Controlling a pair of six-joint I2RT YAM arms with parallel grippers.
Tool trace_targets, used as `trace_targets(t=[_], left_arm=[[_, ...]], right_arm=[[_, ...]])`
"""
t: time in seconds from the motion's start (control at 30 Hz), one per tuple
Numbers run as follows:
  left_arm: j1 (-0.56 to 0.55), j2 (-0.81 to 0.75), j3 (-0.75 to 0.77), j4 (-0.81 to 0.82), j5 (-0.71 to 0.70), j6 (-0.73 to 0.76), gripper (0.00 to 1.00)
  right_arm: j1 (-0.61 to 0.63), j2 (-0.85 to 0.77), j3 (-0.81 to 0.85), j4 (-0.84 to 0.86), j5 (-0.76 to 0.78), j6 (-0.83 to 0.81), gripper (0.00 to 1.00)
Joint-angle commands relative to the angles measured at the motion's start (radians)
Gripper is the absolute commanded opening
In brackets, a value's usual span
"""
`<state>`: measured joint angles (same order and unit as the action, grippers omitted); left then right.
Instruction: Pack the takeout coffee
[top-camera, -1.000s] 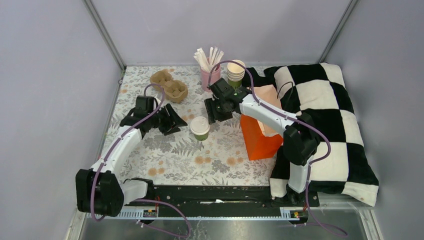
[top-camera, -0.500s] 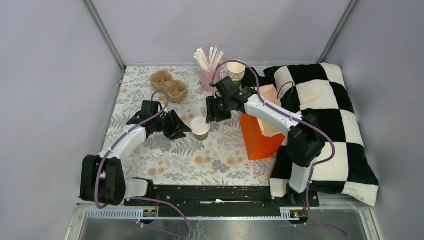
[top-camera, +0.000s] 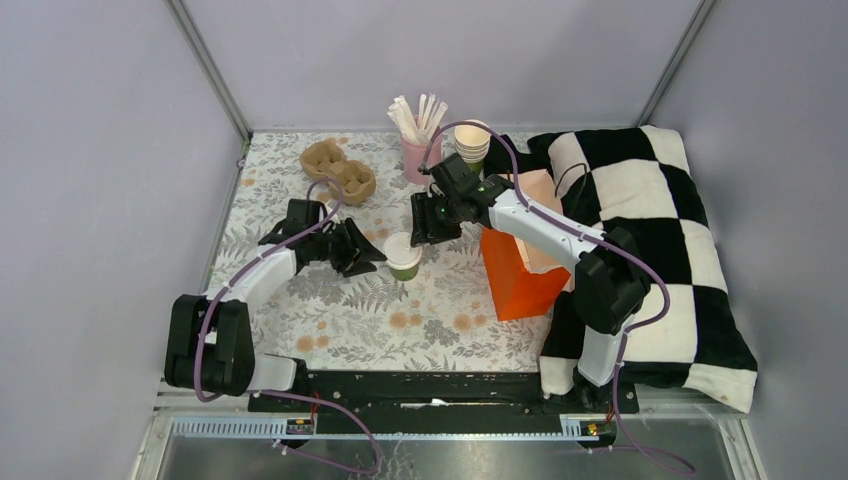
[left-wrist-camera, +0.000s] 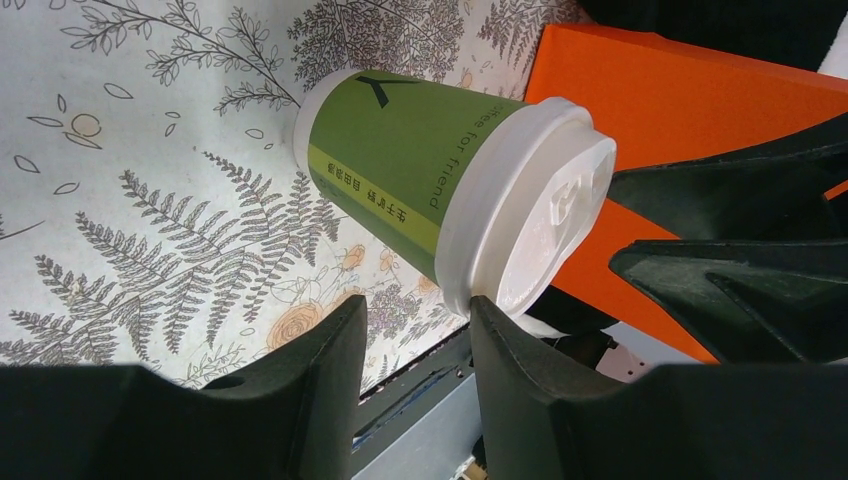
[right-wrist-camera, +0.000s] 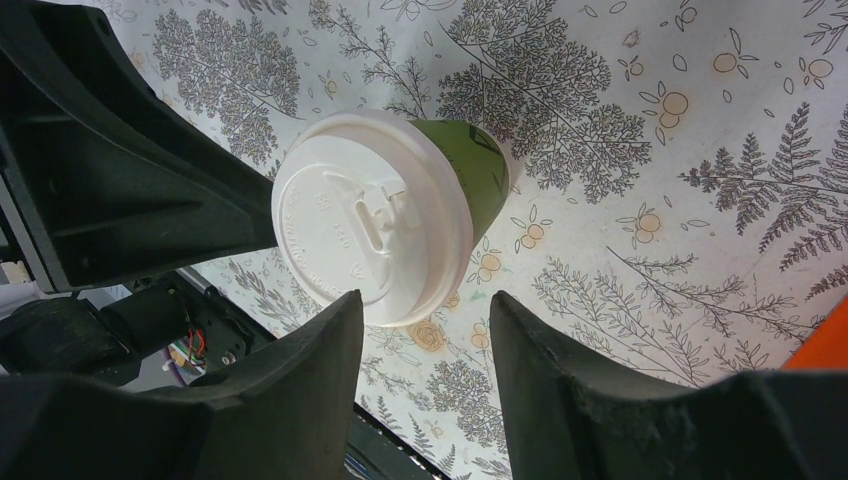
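The takeout coffee cup (top-camera: 402, 257) stands upright on the floral table with its white lid (top-camera: 400, 247) on. Its green side (left-wrist-camera: 400, 165) and lid (left-wrist-camera: 535, 215) fill the left wrist view. The lid (right-wrist-camera: 368, 215) also shows from above in the right wrist view. My left gripper (top-camera: 368, 250) is open just left of the cup. In the left wrist view the left gripper (left-wrist-camera: 415, 320) has one fingertip (left-wrist-camera: 485, 310) close by the lid's rim. My right gripper (top-camera: 425, 225) is open just behind and above the cup, and the right wrist view (right-wrist-camera: 425, 300) shows nothing between its jaws.
An orange paper bag (top-camera: 520, 265) stands right of the cup, against a black-and-white checkered pillow (top-camera: 650, 220). A brown pulp cup carrier (top-camera: 338, 170), a pink cup of white sticks (top-camera: 420, 150) and a stack of cups (top-camera: 472, 143) stand at the back.
My left gripper has moved right, up to the cup's left side. My right gripper has shifted slightly and stays above the cup. The cup has shifted slightly to the right.
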<state>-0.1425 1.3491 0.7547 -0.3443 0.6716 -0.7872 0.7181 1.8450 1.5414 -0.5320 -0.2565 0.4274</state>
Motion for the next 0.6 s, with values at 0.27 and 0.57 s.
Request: trace_targets(t=[0.27,0.57], left_arm=[[-0.036,0.068,0.06,-0.169,-0.218,0.15,0.41],[-0.145,0.118,0.084,-0.24,-0.396,0.194,0.39]], right_arm=[[-0.015,0.023,-0.05,0.026,-0.04,0.038,0.56],[-0.058,0.014,-0.128,0.085,-0.105,0.085,0.55]])
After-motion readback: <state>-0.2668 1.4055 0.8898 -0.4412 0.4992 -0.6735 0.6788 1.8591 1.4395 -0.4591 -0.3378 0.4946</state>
